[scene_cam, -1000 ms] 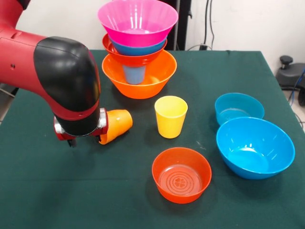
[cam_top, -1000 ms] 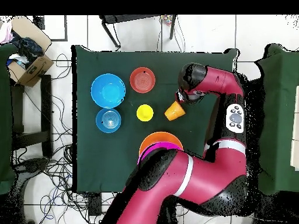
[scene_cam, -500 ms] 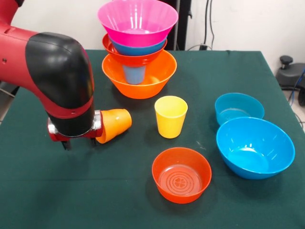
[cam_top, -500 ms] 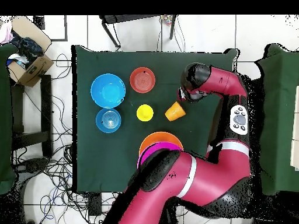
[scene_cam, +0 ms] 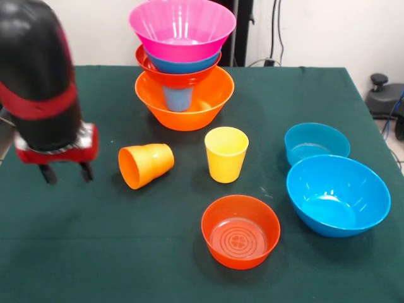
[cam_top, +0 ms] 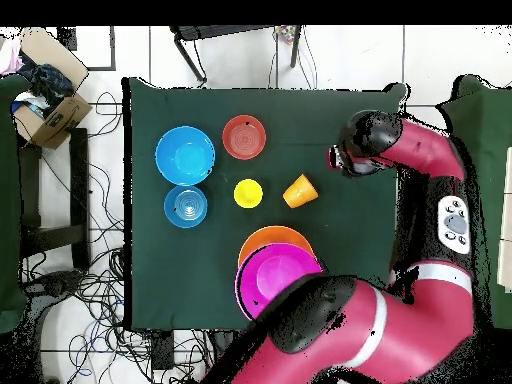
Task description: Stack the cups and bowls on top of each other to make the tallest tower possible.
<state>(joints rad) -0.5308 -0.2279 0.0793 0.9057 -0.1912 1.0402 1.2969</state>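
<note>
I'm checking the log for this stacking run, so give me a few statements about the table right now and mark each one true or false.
1. The orange cup lies on its side. True.
2. The gripper holds the orange cup. False: it is open and empty, clear of the cup.
3. The yellow cup stands upright on the table. True.
4. The pink bowl sits at the bottom of the tower. False: it is on top; the big orange bowl is the base.
5. The red-orange bowl near the table's front has a cup in it. False: it is empty.
6. Two blue bowls sit side by side, away from the tower. True.
</note>
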